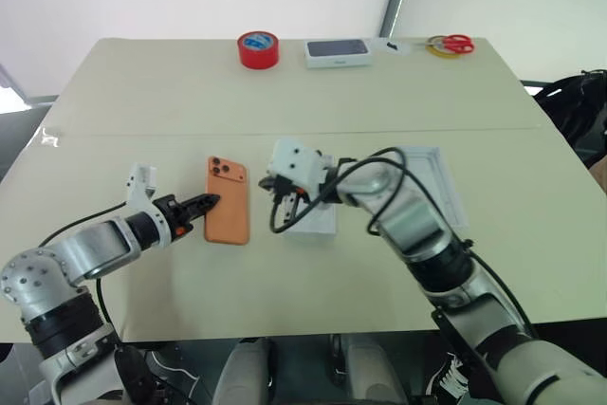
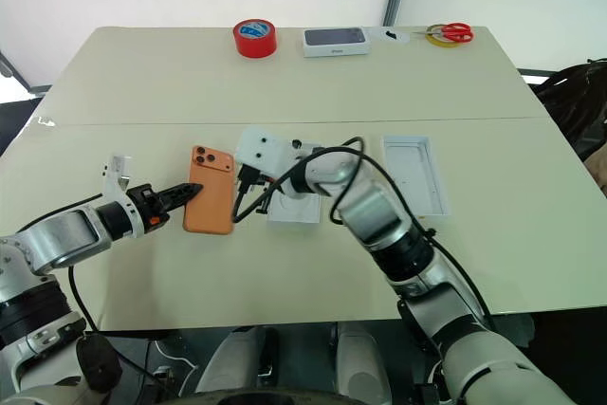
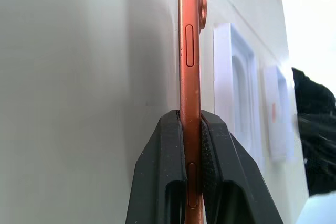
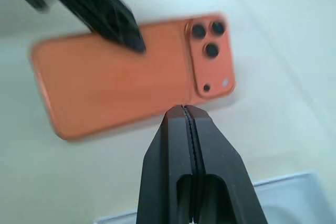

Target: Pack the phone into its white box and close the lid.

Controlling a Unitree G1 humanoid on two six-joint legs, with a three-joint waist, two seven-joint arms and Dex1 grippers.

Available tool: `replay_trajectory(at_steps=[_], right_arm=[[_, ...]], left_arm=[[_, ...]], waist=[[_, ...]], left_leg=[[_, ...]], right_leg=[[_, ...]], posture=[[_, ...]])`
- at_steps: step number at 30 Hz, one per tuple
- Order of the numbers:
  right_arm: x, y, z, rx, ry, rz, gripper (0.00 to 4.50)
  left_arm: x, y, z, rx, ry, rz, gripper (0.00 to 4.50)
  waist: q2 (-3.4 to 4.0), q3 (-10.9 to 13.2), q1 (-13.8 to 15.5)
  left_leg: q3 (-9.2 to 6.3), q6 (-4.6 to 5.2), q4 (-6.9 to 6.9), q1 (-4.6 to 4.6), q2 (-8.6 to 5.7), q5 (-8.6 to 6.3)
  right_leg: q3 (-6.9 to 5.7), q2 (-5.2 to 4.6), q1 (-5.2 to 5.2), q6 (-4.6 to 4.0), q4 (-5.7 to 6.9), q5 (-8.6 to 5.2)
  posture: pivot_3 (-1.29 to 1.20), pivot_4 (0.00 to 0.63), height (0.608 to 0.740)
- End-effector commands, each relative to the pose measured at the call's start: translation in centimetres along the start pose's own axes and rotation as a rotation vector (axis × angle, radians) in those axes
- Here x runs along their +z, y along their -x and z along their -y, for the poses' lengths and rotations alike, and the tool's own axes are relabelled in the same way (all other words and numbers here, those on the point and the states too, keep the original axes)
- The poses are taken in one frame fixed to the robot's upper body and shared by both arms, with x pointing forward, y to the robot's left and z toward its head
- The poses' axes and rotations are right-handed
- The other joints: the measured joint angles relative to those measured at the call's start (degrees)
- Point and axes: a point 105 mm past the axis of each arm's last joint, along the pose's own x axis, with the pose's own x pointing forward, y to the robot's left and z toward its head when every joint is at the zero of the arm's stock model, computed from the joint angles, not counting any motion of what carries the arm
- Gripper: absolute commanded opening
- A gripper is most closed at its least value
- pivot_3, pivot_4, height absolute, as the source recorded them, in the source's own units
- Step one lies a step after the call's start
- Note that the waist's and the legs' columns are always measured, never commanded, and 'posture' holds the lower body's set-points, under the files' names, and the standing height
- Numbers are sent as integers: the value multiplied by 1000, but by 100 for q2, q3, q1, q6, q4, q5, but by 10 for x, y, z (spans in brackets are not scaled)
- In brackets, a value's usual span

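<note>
Left gripper (image 1: 207, 203) clamped on near long edge of phone (image 1: 229, 212), orange, camera side up, on table (image 1: 142, 82). Phone's long axis runs away from robot, crosswise to gripper. Right gripper (image 4: 185, 109) pressed shut, empty, just beside phone's opposite edge. White box (image 1: 318, 225) lies just right of phone, under right wrist; lid (image 2: 414, 173) farther right. Left arm nearer, already gripping.

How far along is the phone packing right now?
Early stage. In hand: the left pincer is shut on the phone at its edge, camera side up. The right pincer is shut and empty, above the phone's other edge. Left to do: set the phone in the white box, then fit the lid, which lies apart.
</note>
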Motion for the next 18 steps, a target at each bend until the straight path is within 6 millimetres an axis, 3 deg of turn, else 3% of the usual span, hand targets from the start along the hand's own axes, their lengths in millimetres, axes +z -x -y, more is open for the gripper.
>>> replay_trajectory(at_steps=[1, 7, 9, 15, 18], right_arm=[[8, 35, 16, -19, 8, 80, 0], [-31, 95, 52, -166, -174, 31, 0], [-51, 117, 61, -234, -216, -17, 0], [-77, 150, 54, -287, -251, -98, 0], [-84, 161, 49, -305, -255, -126, 0]], left_arm=[[17, -1, 38, -142, 20, 83, 35], [2, -29, 72, -201, 47, 7, 35], [-7, -49, 80, -210, 63, -30, 35], [-35, -87, 102, -241, 21, -151, 35], [-48, -98, 103, -240, 7, -201, 35]], waist=[[0, 0, 19], [-1, 1, 111], [-1, 1, 119], [-1, 4, 93], [0, 4, 97]], left_leg=[[1, 0, 1, 0, -2, 0], [10, 7, 1, -1, -13, -4], [13, 8, 2, -1, -15, -4], [22, 16, 10, 0, -16, -4], [22, 16, 10, 1, -13, -5]], right_leg=[[0, -3, 2, -1, -4, 0], [1, -22, 5, -19, -12, -10], [2, -19, 6, -20, -13, -11], [9, -6, 15, -19, -21, -12], [11, 7, 14, -18, -20, -13]], posture=[[0, 150, 732], [0, 150, 732], [0, 150, 732], [0, 150, 732], [0, 150, 732]])
